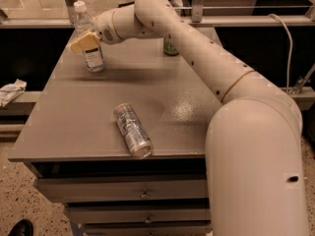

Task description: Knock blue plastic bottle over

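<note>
Jaws on my gripper [84, 41] are around the upper body of the bottle [93, 59], covering its middle from this side; I cannot tell whether they are spread or pressed together. The bottle stands upright near the far left corner of the worktop [88, 112], its white cap showing above the gripper and its label below. The arm [197, 53] reaches in from the right, across the far part of the worktop. A silver can [132, 130] lies on its side near the front edge, well apart from the bottle. A green can [171, 47] stands at the far edge, partly hidden by the arm.
</note>
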Robot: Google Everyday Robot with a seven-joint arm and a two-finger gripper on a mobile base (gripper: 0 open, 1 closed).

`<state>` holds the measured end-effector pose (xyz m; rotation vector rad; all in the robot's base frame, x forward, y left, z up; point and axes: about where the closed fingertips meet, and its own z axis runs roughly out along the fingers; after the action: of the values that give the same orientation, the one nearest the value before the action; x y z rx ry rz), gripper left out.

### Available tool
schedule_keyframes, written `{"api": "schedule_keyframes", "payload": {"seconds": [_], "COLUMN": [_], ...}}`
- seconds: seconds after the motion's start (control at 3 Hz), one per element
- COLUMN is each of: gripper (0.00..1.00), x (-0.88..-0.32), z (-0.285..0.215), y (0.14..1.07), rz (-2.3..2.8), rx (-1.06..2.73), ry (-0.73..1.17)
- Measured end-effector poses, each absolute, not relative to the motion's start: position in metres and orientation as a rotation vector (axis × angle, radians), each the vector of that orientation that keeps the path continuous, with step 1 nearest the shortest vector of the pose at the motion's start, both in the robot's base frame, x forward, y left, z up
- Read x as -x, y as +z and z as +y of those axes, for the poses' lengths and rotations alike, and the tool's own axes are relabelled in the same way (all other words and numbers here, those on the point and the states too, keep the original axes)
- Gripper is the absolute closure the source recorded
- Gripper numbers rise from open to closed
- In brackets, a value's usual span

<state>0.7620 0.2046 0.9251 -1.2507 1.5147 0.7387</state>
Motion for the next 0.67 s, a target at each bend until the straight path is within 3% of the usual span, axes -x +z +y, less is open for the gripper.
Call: {"api": "schedule_keyframes", "payload": {"seconds": [0.33, 0.67], "gripper": [0.56, 0.79], "x": [-0.761, -0.755], "z": [0.178, 0.146], "y": [0.920, 0.928], "rz": [1.578, 1.597], "rx": [1.218, 1.189], "ry": [0.705, 0.688]}}
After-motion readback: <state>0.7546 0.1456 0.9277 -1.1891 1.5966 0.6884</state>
